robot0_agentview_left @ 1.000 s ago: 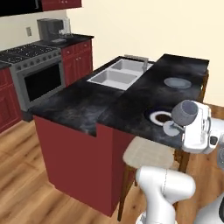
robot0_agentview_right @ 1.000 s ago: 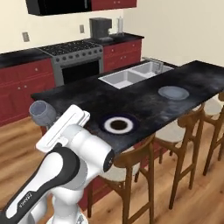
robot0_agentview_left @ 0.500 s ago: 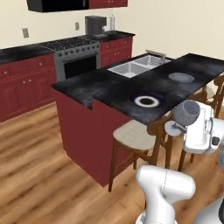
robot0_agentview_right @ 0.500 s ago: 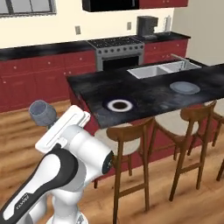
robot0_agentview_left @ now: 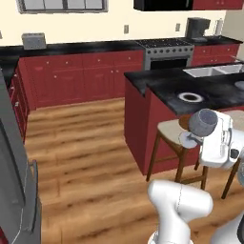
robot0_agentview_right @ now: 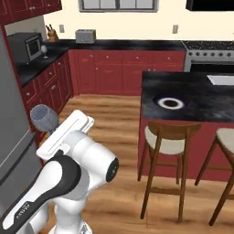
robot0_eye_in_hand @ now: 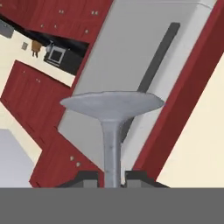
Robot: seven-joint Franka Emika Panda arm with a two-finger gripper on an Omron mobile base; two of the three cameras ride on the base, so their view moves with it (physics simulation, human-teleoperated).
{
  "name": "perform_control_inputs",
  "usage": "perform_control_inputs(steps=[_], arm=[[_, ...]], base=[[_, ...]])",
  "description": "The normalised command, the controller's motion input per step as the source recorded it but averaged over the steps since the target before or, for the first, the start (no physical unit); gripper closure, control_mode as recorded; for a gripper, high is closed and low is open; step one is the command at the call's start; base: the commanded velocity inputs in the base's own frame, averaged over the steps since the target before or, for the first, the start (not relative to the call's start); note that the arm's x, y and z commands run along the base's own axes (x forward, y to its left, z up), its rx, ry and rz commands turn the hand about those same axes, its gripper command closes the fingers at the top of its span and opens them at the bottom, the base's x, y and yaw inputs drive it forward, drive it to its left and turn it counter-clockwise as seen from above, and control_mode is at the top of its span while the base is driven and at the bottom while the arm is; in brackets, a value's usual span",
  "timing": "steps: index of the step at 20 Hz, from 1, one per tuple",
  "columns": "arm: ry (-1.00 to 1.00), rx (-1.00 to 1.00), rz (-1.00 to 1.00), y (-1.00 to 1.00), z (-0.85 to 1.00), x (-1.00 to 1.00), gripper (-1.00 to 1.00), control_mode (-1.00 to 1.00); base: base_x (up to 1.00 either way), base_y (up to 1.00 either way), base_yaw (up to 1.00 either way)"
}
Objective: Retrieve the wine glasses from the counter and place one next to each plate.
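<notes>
Wine glass (robot0_eye_in_hand: 111,131) sits in the claw (robot0_eye_in_hand: 111,176): the two dark tips are pinched on its thin stem, the round flat foot spread just above them in the hand view. In the left base view the same glass (robot0_agentview_left: 203,123) rides at the white hand, grey-tinted rounded bowl leaning up and to the right, carried in the air near the corner of the island (robot0_agentview_left: 167,83) and touching no worktop; in the right base view it (robot0_agentview_right: 44,117) hangs at the upper left of the arm, close to the tall grey fridge (robot0_agentview_right: 13,137). Open wooden floor (robot0_agentview_left: 81,143) lies wide to the left of the island, between it and the long counter (robot0_agentview_left: 86,47) along the back wall. A second wine glass (robot0_agentview_right: 45,49) stands upright on the side counter (robot0_agentview_right: 36,61), just beside a microwave (robot0_agentview_right: 27,45); small, detail unclear. One plate (robot0_agentview_right: 170,103) counted with certainty, dark rim, white ring, dark centre, lying flat near the island's front edge; a pale sliver at the right border of the left base view may be another, cannot tell. Two wooden stools (robot0_agentview_right: 167,137) with pale seats stand tucked under the island's overhang. Worktops black and marbled, fronts dark red with small silver knobs. A toaster (robot0_agentview_right: 85,35) rests on the back counter.
</notes>
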Motion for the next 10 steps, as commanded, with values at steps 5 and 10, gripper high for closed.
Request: perform_control_inputs(steps=[5, 10], arm=[[0.00, 0.00, 0.00, 0.00, 0.00, 0.00, 1.00, 1.00], [0.00, 0.00, 0.00, 0.00, 0.00, 0.00, 1.00, 1.00]], base=[[-0.70, -1.00, 0.36], [0.02, -1.00, 0.10]])
